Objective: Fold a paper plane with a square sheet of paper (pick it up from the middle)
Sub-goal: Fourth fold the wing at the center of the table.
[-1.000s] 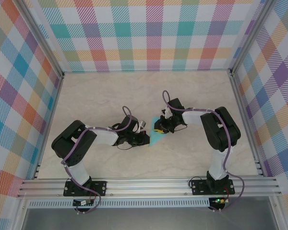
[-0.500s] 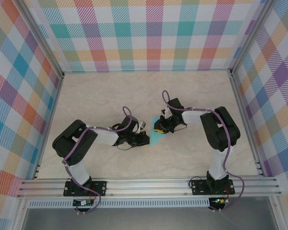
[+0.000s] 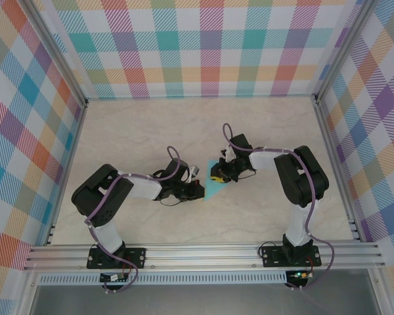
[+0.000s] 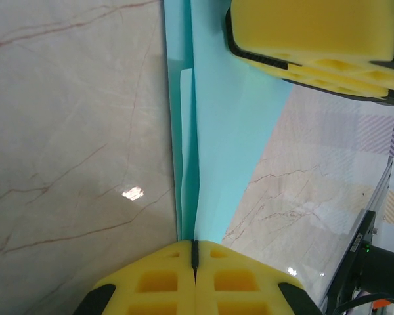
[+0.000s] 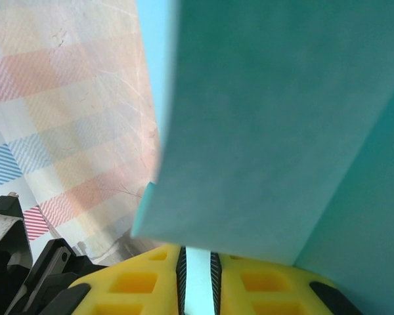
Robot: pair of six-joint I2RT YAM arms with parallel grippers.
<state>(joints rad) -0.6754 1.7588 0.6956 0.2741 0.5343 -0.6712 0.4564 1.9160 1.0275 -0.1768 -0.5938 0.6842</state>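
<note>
While arms reach inward, left gripper (image 4: 194, 254), right gripper (image 5: 197, 261) clamp paper (image 4: 213, 125)

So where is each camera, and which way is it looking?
Top external: above and behind the arms, looking down at the beige marbled table; both arms show.
Left wrist: on the left arm, looking along its yellow-padded left end effector at the folded light turquoise paper sheet.
Right wrist: on the right arm, looking past the right end effector at the paper.
Shared: the left wrist view also catches the right end effector's pads; all see the paper.
</note>
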